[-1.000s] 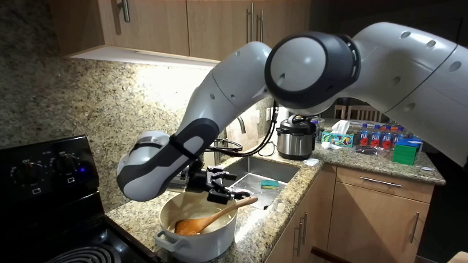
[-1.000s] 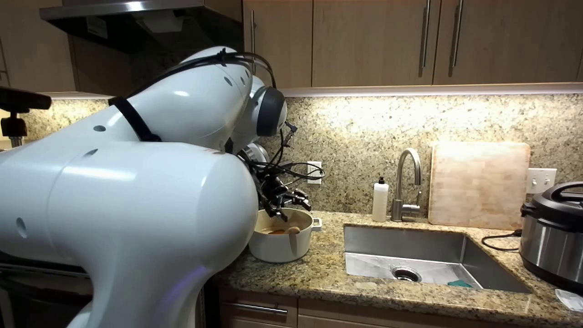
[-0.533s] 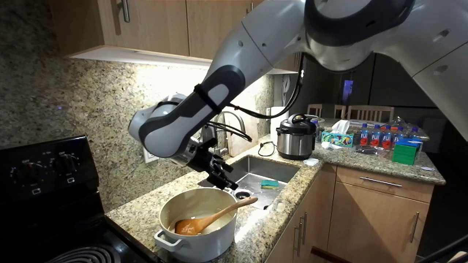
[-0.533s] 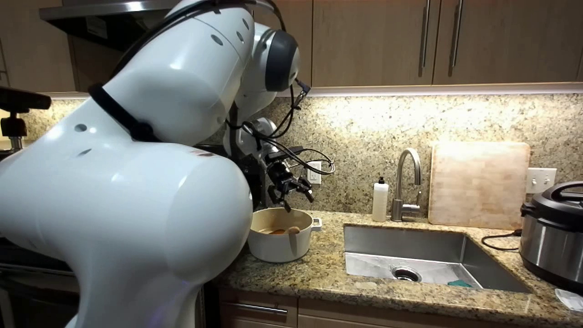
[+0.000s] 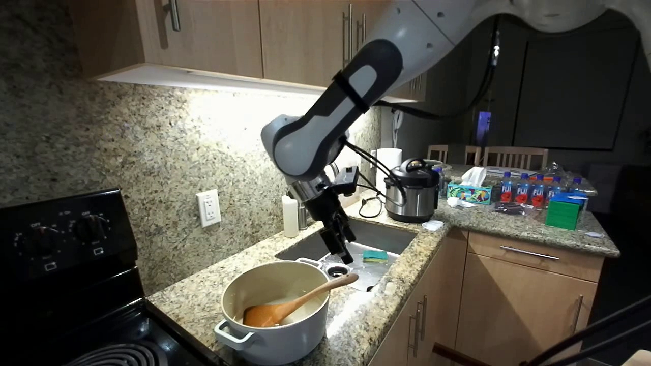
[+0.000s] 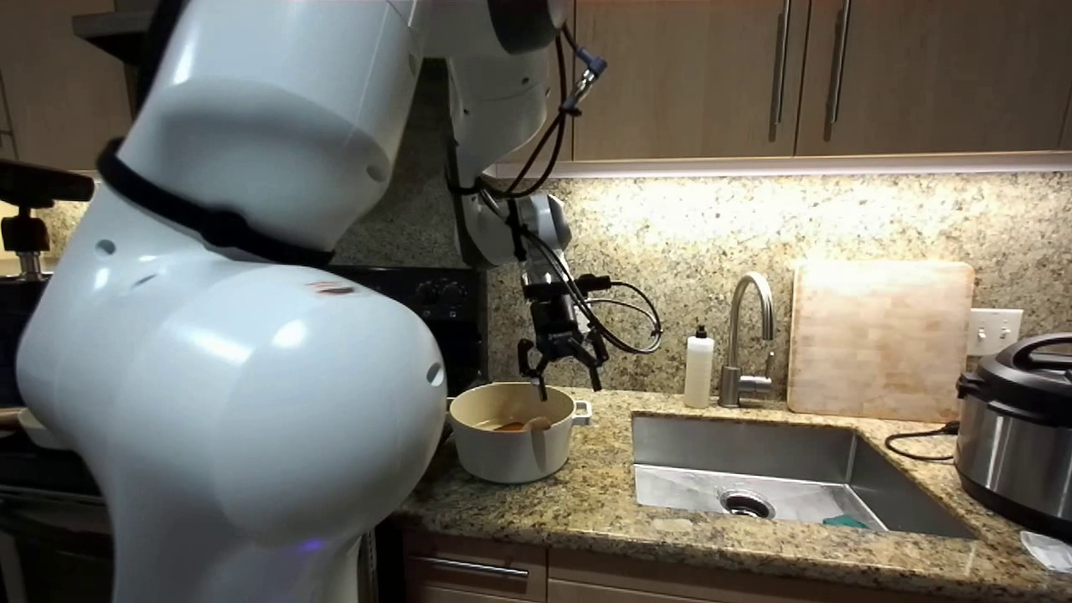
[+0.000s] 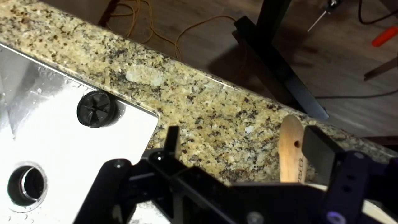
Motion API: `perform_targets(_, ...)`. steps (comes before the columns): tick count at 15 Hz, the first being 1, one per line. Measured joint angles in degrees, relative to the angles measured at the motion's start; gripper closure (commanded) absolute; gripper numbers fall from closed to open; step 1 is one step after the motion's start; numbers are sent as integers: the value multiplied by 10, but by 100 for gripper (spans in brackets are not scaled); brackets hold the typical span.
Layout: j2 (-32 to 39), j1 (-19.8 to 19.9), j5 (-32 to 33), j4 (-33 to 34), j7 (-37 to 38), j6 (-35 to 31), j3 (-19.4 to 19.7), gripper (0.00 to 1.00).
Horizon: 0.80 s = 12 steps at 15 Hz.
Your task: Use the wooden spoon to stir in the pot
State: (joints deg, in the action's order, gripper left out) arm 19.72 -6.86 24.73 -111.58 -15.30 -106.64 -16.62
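Granite speckled tan, grey and black tops the desk [image 6: 603, 502], whose front edge runs near the foot of a wide, round, cream-white pot [image 5: 292, 345] with small side handles. A narrow strip of stone shows between the pot and a rectangular stainless-steel sink [image 6: 737, 440]; on the opposite side a glossy black stove [image 5: 76, 264] stands near one handle.

A long-handled, orange-brown wooden spoon [image 5: 295, 305] with an oval bowl leans in the pot, the bowl low inside, the handle crossing the rim, its rounded end overhanging the outer wall.

The black, two-fingered gripper [image 6: 570, 390] hangs at the pot's sink side, tips down. Its fingers are spread wide and have hold of nothing but air. In both exterior views a gap parts the lower fingertip from the handle's end. In the wrist view that end, pierced by a small hole, shows just beside the finger on that view's right; granite spans the room to the opposite finger, the sink's corner lies just past it, and the desk's front edge gives onto the wood-grained floor [image 7: 339, 71].

Within the sink, a round, black, slitted piece [image 7: 94, 109] sits by the front wall; a green-and-yellow sponge [image 5: 375, 256] lies farther from the pot.
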Motion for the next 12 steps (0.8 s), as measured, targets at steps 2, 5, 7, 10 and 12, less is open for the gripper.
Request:
perform_targets(2, -50, 19, -42, -59, -2, -67, 20, 0)
perform_targets(5, -130, 45, -108, -149, -35, -159, 55, 0)
perform_targets(7, -186, 57, -140, -205, -70, -191, 82, 0)
perform_targets(10, -272, 63, -156, -269, -115, -193, 127, 0)
perform_targets(12, -305, 64, -156, -290, -122, -192, 135, 0)
